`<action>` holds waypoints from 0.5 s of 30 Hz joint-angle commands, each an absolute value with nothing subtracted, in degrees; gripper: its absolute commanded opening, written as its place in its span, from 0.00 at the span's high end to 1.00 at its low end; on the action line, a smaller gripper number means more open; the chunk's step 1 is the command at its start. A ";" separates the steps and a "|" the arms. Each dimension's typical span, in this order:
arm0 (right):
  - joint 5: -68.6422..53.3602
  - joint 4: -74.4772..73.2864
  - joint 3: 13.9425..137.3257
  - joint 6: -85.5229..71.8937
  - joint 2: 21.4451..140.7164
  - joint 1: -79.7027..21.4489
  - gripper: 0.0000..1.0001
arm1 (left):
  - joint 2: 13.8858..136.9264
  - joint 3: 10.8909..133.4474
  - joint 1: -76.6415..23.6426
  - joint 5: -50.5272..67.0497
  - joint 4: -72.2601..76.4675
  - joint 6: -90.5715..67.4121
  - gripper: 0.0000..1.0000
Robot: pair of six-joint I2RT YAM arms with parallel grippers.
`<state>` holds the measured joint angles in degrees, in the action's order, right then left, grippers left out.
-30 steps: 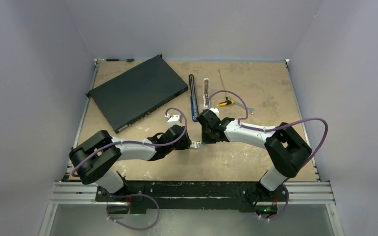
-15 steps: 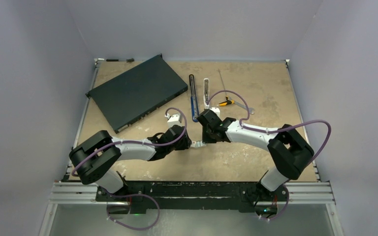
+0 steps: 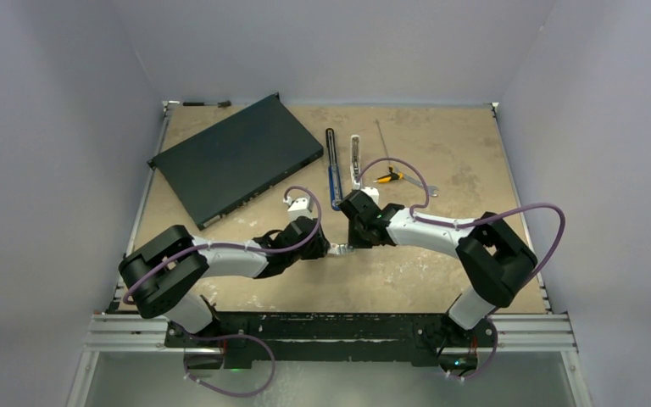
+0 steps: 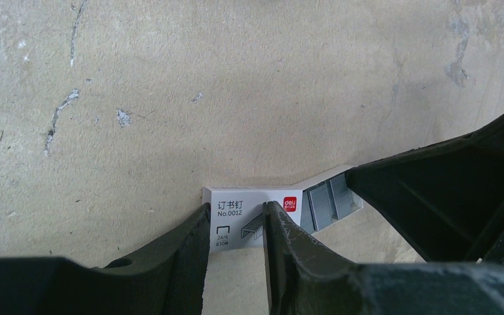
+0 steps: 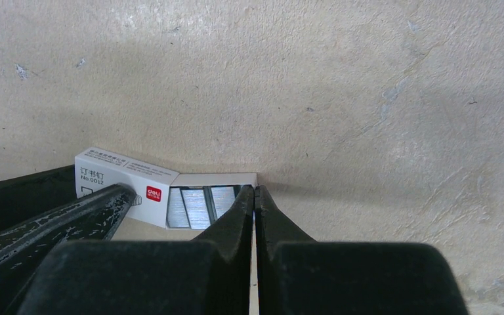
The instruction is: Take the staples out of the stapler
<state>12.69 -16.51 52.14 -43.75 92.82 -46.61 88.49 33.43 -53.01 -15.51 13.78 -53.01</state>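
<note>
Seen from above, the small white box [image 3: 340, 248] is a speck between the two wrists, its print and contents too small to tell; in the left wrist view the left gripper [image 4: 237, 211] covers the box's near edge, so whether its fingers [image 4: 184, 256] clamp the box or only rest on it cannot be told; the tray [image 4: 325, 180] runs under the right gripper [image 4: 357, 180], which cuts off the staples [image 4: 325, 202]; in the right wrist view, whether card is pinched between the right gripper's meeting tips is hidden, and the left gripper masks the box's lower face.
</note>
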 commanded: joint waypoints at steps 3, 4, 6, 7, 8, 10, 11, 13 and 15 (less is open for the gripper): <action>13.86 -15.11 51.56 -45.83 93.38 -47.01 1.00 | 88.03 31.38 -54.24 -14.86 13.95 -54.51 0.68; 13.95 -15.12 51.51 -45.99 93.32 -46.95 1.00 | 88.06 31.30 -54.37 -14.85 14.05 -54.68 0.68; 14.05 -15.11 51.35 -46.21 93.26 -46.90 1.00 | 88.13 31.06 -54.79 -14.92 14.21 -54.89 0.68; 14.13 -15.12 51.17 -46.40 93.25 -46.89 1.00 | 88.14 30.93 -54.89 -14.94 14.28 -55.07 0.68; 14.21 -15.12 51.08 -46.50 93.19 -46.93 1.00 | 88.17 30.85 -54.99 -14.99 14.33 -55.18 0.68; 14.40 -15.11 50.82 -46.67 93.07 -46.85 1.00 | 88.11 30.64 -55.32 -15.15 14.33 -55.45 0.68; 14.53 -15.16 50.75 -46.79 93.01 -46.82 1.00 | 88.07 30.52 -55.39 -15.26 14.34 -55.53 0.68; 14.74 -15.25 50.48 -46.84 92.79 -46.69 1.00 | 87.91 30.29 -55.54 -15.50 14.27 -55.71 0.68; 14.97 -15.33 50.33 -46.86 92.56 -46.50 1.00 | 87.69 30.03 -55.63 -15.76 14.11 -55.89 0.68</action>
<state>13.10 -16.19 51.90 -44.99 92.84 -46.59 88.09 31.88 -54.54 -17.08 15.94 -54.50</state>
